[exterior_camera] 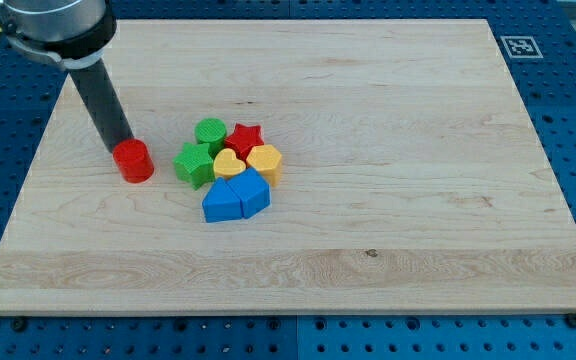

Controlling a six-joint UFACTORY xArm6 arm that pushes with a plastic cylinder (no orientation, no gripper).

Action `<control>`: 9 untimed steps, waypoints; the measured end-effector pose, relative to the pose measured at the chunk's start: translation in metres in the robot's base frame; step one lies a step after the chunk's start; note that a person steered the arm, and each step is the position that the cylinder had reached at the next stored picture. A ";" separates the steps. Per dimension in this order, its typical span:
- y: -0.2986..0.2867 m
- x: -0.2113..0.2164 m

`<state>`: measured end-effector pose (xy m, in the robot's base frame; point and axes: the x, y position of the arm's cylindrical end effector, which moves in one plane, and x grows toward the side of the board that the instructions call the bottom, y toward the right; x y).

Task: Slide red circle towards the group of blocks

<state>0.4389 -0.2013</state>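
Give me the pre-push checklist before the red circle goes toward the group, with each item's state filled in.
1. My tip sits at the red circle, on its upper-left side, away from the group: ok.
2. Tip actually touching the circle: cannot tell.
3. Path to the view's right is free up to the green star-like block: ok.
4. Group is compact: green round block, red star, yellow heart, yellow block and two blue blocks huddle together: ok.
5. Circle stands well inside the board's edge: ok.
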 end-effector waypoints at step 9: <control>0.031 0.067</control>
<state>0.5056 -0.1704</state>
